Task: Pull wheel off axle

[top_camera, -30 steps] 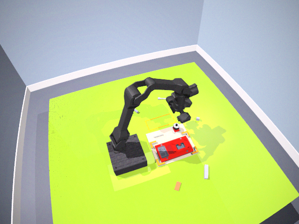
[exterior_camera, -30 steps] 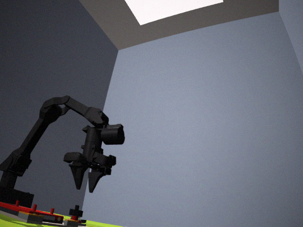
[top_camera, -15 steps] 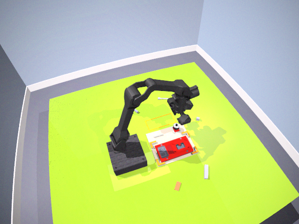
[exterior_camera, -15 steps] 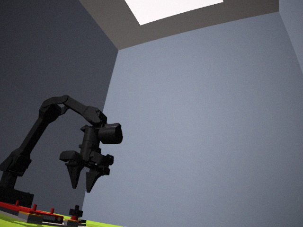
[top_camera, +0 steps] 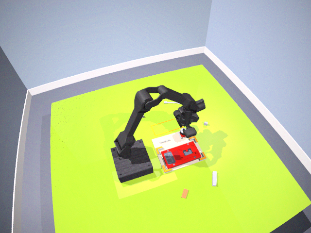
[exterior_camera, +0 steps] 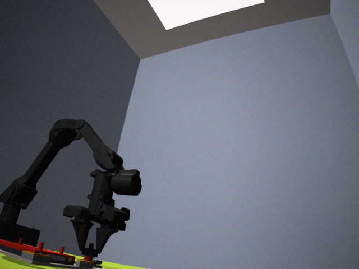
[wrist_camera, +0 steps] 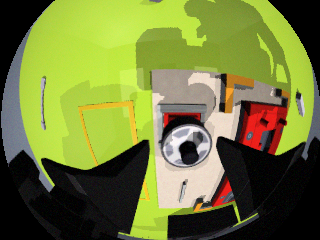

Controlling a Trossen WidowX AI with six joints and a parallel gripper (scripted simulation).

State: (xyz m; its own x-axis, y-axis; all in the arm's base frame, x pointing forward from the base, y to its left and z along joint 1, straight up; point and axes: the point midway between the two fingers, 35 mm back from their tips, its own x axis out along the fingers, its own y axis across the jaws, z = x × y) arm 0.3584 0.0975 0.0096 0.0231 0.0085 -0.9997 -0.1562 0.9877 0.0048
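The wheel (wrist_camera: pixel 186 146) (top_camera: pixel 181 130) (exterior_camera: pixel 91 246), silver with a dark hub, sits on the upright axle over a red base at the far corner of the beige board (top_camera: pixel 163 143) (wrist_camera: pixel 168 87). My gripper (wrist_camera: pixel 184 143) (top_camera: pixel 186 132) (exterior_camera: pixel 90 250) points straight down with a finger on each side of the wheel. The fingers stand open, with gaps to the wheel's rim in the wrist view. The marked area is an orange outline (top_camera: pixel 162 123) (wrist_camera: pixel 86 130) on the green table, just beyond the board.
A red plate (top_camera: pixel 181 157) (wrist_camera: pixel 264 123) with pegs fills the near part of the board. A small grey cube (top_camera: pixel 205 123), a white bar (top_camera: pixel 214 178), an orange block (top_camera: pixel 185 193) and a white tool (top_camera: pixel 168 102) lie loose. The arm's base (top_camera: pixel 131 162) stands left of the board.
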